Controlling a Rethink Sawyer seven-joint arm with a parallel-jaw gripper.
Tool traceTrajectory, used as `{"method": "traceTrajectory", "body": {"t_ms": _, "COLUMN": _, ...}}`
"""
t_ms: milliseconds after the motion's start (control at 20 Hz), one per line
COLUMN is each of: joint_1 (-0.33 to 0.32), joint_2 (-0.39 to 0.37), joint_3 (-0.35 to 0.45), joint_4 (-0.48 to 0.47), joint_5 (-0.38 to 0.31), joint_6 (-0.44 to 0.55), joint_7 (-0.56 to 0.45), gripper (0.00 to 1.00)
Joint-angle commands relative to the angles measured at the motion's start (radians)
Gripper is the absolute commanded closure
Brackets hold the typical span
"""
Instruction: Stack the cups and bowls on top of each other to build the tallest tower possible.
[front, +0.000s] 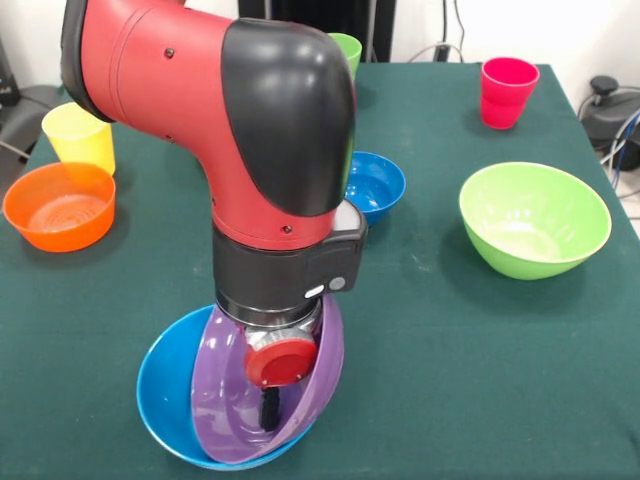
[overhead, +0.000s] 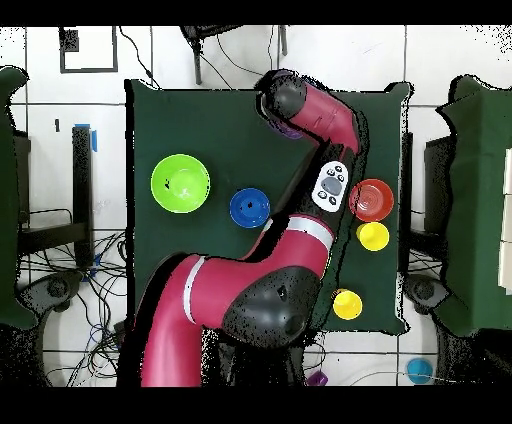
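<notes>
The large blue bowl (front: 165, 395) stands at the near edge of the table. The wide purple bowl (front: 225, 420) sits in it, tilted steeply, its rim up by my wrist. My gripper (front: 270, 408) reaches down inside the purple bowl. In the overhead view the arm covers both bowls except for a purple sliver (overhead: 290, 130). One large light green bowl (front: 535, 220) (overhead: 180, 183), the small blue bowl (front: 375, 185) (overhead: 249, 207) and the small orange bowl (front: 60, 205) (overhead: 371, 199) stand apart. The second large green bowl is out of view.
The red cup (front: 507, 92) stands far right. The yellow cup (front: 80, 135) (overhead: 373, 236) is beside the orange bowl. The light green cup (front: 347, 50) peeks out behind my arm. The orange-yellow cup (overhead: 347, 304) shows only in the overhead view. Cables hang past the table edges.
</notes>
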Motion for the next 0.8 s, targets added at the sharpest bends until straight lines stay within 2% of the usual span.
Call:
{"method": "traceTrajectory", "body": {"t_ms": 50, "joint_1": 0.012, "joint_2": -0.021, "joint_3": 0.185, "joint_4": 0.152, "joint_5": -0.079, "joint_6": 0.033, "joint_7": -0.099, "gripper": 0.0}}
{"method": "traceTrajectory", "body": {"t_ms": 200, "joint_1": 0.018, "joint_2": -0.053, "joint_3": 0.203, "joint_4": 0.191, "joint_5": -0.082, "joint_6": 0.034, "joint_7": -0.102, "gripper": 0.0}}
{"method": "traceTrajectory", "body": {"t_ms": 800, "joint_1": 0.028, "joint_2": -0.082, "joint_3": 0.231, "joint_4": 0.213, "joint_5": -0.089, "joint_6": 0.059, "joint_7": -0.084, "gripper": 0.0}}
